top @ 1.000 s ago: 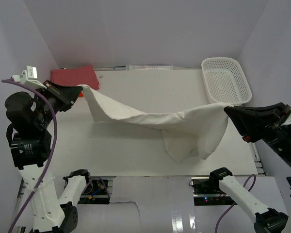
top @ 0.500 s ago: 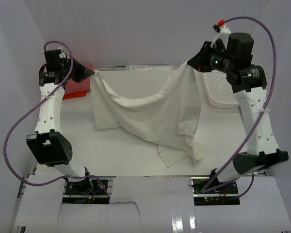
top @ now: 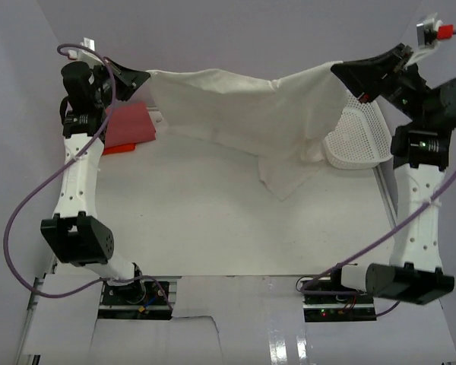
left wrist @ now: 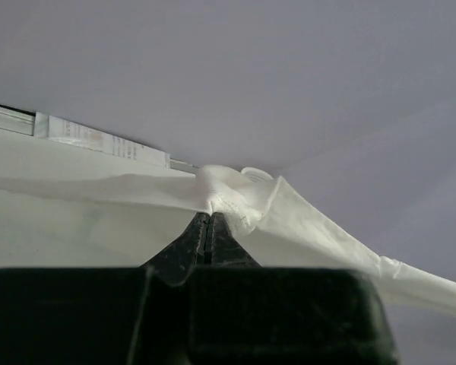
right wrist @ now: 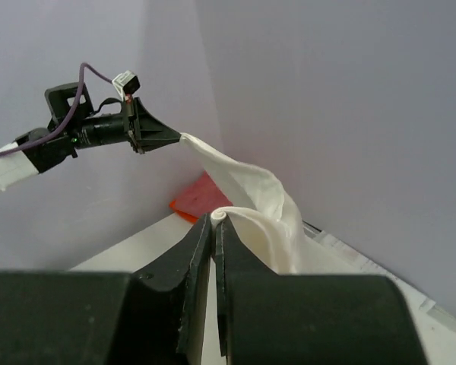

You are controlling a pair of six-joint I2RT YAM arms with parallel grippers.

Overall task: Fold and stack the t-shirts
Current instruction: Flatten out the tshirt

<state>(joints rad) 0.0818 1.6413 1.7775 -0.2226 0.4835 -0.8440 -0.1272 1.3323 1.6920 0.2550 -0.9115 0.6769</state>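
The cream t-shirt [top: 243, 114] hangs stretched between both arms high over the back of the table, its lower part drooping to the tabletop right of centre. My left gripper [top: 143, 75] is shut on one corner of it [left wrist: 228, 194] at the upper left. My right gripper [top: 336, 68] is shut on the other corner [right wrist: 247, 205] at the upper right. A folded pink-red t-shirt [top: 128, 124] lies at the back left on top of an orange one [top: 115, 148], of which only an edge shows. Both are seen again in the right wrist view [right wrist: 201, 196].
A white mesh basket [top: 357, 141] stands at the back right, partly behind the hanging cloth. The white table [top: 213, 220] is walled by purple panels at the back and sides. Both arm bases sit at the near edge.
Both grippers have spread apart towards the back corners, pulling the cream t-shirt taut and lifting most of it off the table.
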